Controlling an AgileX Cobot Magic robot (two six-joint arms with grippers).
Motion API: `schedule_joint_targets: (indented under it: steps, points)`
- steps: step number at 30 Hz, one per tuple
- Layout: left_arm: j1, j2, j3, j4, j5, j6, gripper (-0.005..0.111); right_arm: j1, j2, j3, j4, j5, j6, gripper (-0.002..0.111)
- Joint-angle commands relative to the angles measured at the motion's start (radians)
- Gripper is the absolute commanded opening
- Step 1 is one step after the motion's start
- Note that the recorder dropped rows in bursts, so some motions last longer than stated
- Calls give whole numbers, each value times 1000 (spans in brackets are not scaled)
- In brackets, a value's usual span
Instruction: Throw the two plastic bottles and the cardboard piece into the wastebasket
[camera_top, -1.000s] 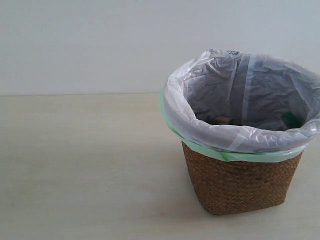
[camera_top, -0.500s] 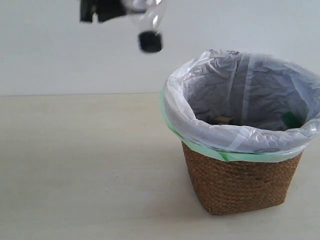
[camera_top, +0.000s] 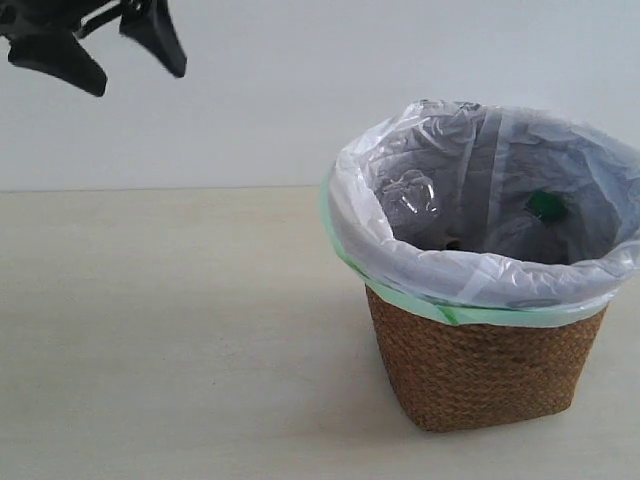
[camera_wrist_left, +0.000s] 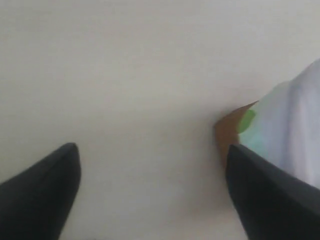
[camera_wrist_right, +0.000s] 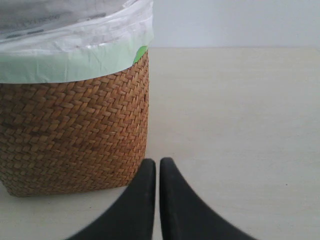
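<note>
The basket (camera_top: 480, 370) stands on the right part of the worktop (camera_top: 170, 330), well in front of the far edge. It is brown and woven. A white bag (camera_top: 400, 250) lines it, and a green bag edge (camera_top: 420, 303) peeks out below.

Inside the basket, a clear bottle (camera_top: 410, 195) shows against the bag on the left side. A green cap (camera_top: 545, 205) shows more to the right. Deeper down it is too dark to tell.

The left end effector (camera_top: 138, 80) hangs high over the far left corner. Its two black parts are wide apart and hold nothing (camera_wrist_left: 152, 149).

The right end effector (camera_wrist_right: 158, 162) is low over the worktop, just beside the basket. Its two parts are pressed together with nothing between.
</note>
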Motion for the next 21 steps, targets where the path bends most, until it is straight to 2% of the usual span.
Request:
schedule_joint_targets:
  steps: [1,2,5,11,15,16,17,19,21]
  points:
    - [21,-42,107,84,2,48,46,2,-5,0,-2,-8,0,0]
    - [26,-51,127,93,2,53,39,2,-5,0,-2,-8,0,0]
    - [37,-98,199,136,2,63,5,2,-5,0,-2,-8,0,0]
    - [57,-250,385,153,2,80,4,2,-5,0,-2,-8,0,0]
    - [57,-493,662,71,-298,80,4,2,-5,0,-2,-8,0,0]
    - [57,-580,787,18,-415,80,4,2,-5,0,-2,-8,0,0]
    - [57,-614,854,-9,-462,80,4,2,-5,0,-2,-8,0,0]
    - [57,-775,1109,-202,-646,147,4,2,-5,0,-2,-8,0,0]
    - [57,-891,1267,-315,-725,199,4,2,-5,0,-2,-8,0,0]
